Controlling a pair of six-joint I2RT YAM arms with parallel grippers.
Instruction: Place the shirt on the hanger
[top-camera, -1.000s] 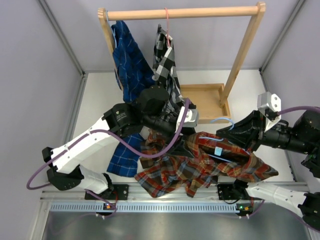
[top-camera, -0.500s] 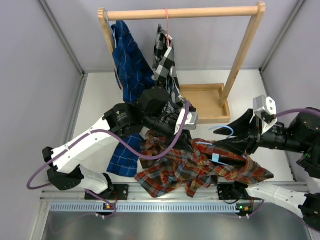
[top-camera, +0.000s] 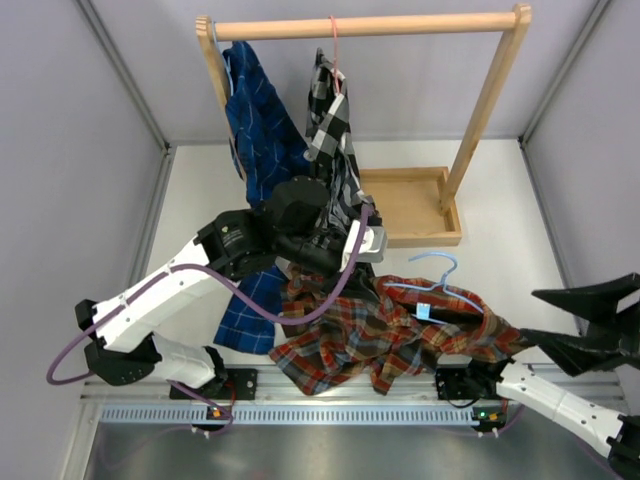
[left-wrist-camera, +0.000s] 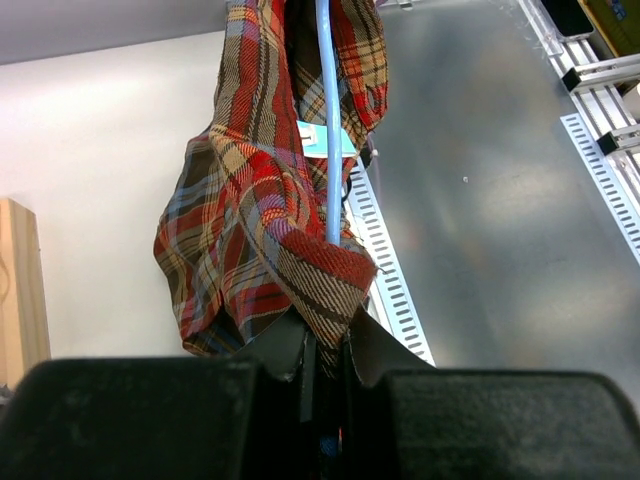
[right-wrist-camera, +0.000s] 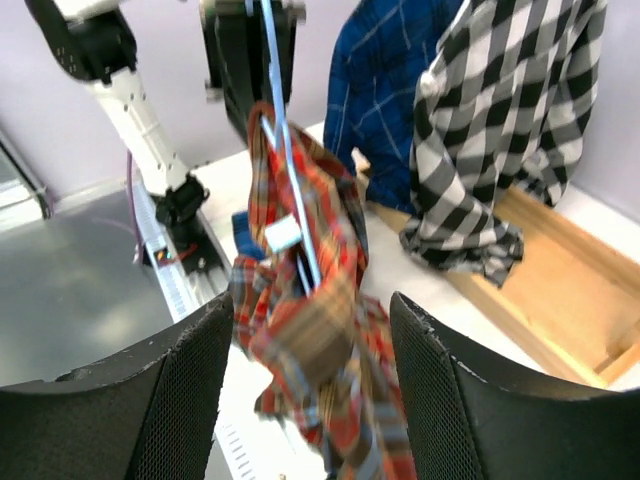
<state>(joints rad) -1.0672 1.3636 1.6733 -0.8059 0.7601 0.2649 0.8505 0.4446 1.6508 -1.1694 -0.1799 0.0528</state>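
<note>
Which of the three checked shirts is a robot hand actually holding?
The red-orange plaid shirt; the left hand pinches its edge. The dark blue shirt and the black-and-white shirt hang on the wooden rack.

woven cloth shirt (top-camera: 380, 335), thin wire hanger (left-wrist-camera: 328, 150)

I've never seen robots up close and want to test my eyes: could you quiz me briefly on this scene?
1. True or false: the right pincer grips the shirt.
2. The hanger inside the shirt is: A pink, B light blue, C black.
3. How many other shirts hang on the wooden rack?
Key: 1 false, it is open and clear of the cloth; 2 B; 3 two.
</note>
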